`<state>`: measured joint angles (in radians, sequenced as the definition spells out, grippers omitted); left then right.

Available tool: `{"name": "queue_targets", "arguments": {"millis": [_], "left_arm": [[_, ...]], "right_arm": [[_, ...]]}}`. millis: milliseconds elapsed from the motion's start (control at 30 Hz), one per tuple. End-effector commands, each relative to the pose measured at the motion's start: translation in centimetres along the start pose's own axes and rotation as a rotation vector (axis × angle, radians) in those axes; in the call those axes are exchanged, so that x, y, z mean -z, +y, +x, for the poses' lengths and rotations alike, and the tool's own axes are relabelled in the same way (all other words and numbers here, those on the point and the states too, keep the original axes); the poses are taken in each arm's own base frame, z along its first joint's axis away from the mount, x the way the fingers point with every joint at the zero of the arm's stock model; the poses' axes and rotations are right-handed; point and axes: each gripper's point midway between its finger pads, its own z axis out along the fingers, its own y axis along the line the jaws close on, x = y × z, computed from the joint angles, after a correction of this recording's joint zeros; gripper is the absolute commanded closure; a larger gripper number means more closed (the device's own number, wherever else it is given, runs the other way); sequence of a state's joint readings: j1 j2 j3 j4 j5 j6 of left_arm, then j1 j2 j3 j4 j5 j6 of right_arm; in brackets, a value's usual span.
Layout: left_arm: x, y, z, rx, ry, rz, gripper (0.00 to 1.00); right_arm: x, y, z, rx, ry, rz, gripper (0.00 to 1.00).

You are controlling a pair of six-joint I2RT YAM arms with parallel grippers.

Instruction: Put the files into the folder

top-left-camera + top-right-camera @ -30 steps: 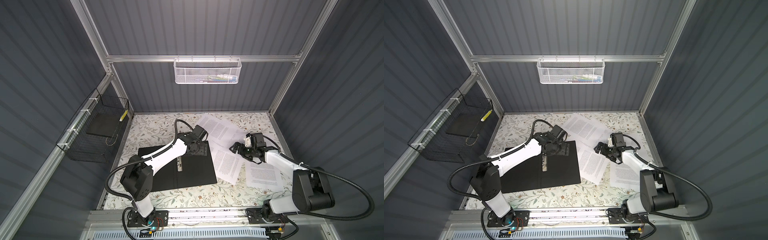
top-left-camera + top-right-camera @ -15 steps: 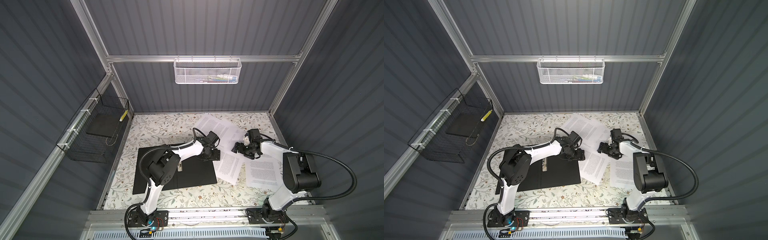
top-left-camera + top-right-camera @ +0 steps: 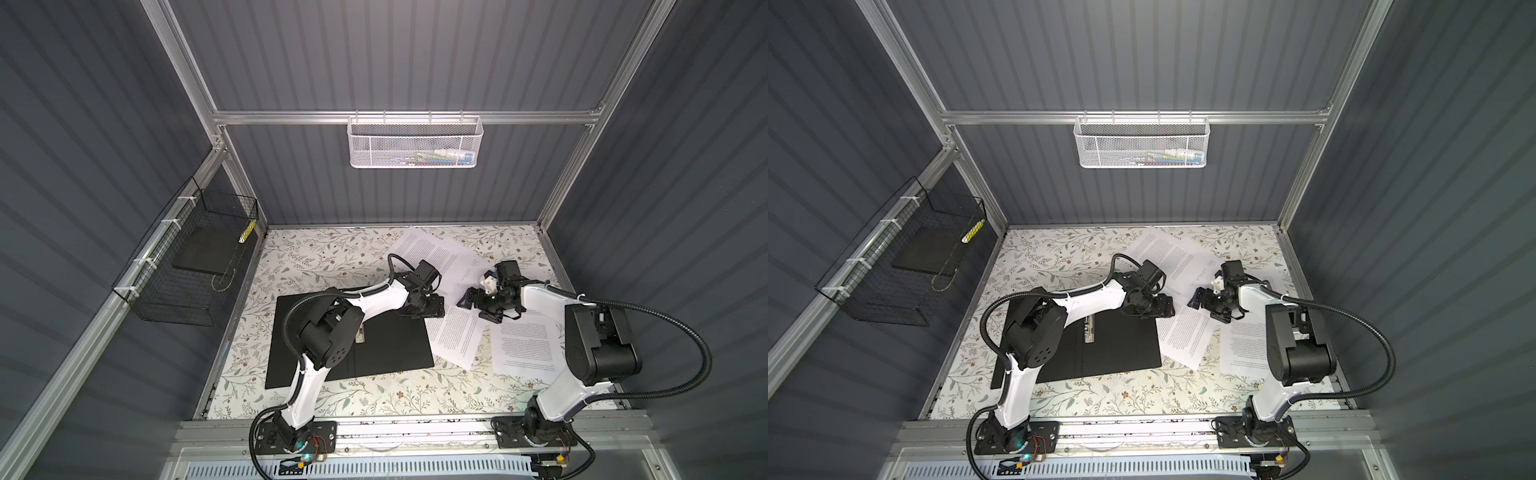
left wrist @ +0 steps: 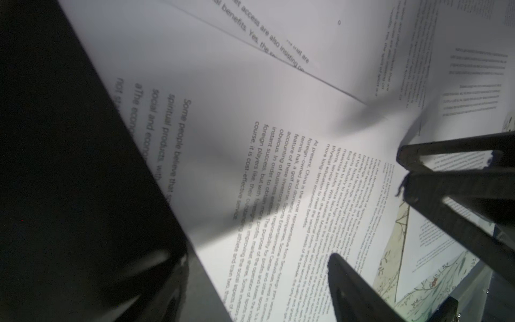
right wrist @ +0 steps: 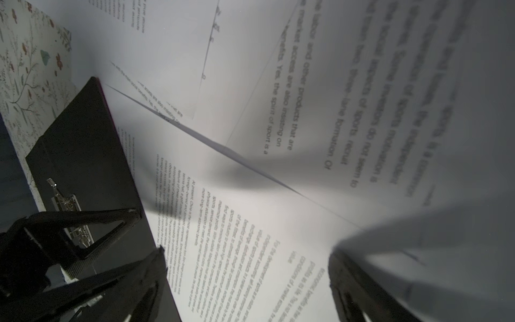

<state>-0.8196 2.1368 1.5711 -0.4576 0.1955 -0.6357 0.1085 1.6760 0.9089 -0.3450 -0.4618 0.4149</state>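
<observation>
Hovering low by the folder's right edge: left gripper & right gripper face to face, both spread wide, nothing held. The files lie scattered beside it, none inside. Pickup step, I'd say; next needs a clean edge pinch w/o creasing.

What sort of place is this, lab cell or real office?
Probably a lab robot cell: dark grey ribbed walls on a silver aluminium frame, two white-and-black robot arms bolted to a metal front rail, floral-print tabletop.
</observation>
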Motion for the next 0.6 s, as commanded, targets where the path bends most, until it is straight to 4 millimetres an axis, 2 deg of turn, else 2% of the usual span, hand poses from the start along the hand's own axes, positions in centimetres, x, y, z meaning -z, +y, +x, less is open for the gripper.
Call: {"name": "queue_targets", "arguments": {"millis": [0, 167, 267, 400, 567], "left_arm": [[-4.0, 4.4, 4.3, -0.006, 0.157, -0.131, 0.2], [-4.1, 3.7, 3.6, -0.045, 0.157, -0.117, 0.2], [-4.1, 2.9, 2.6, -0.05, 0.134, -0.095, 0.2], [-5.2, 3.0, 1.9, -0.062, 0.148, -0.121, 0.2], [-7.4, 3.3, 1.5, -0.07, 0.167, -0.122, 0.19]], "right_arm": [[0.2, 0.4, 2.8, -0.043, 0.086, -0.045, 0.08], [1.9, -1.0, 1.4, -0.028, -0.004, 0.06, 0.01], [1.2, -1.1, 1.6, -0.044, 0.023, 0.044, 0.01], [-0.1, -0.5, 2.4, -0.099, 0.051, -0.04, 0.01], [0.7, 0.0, 2.9, -0.107, 0.027, -0.071, 0.01]]}}
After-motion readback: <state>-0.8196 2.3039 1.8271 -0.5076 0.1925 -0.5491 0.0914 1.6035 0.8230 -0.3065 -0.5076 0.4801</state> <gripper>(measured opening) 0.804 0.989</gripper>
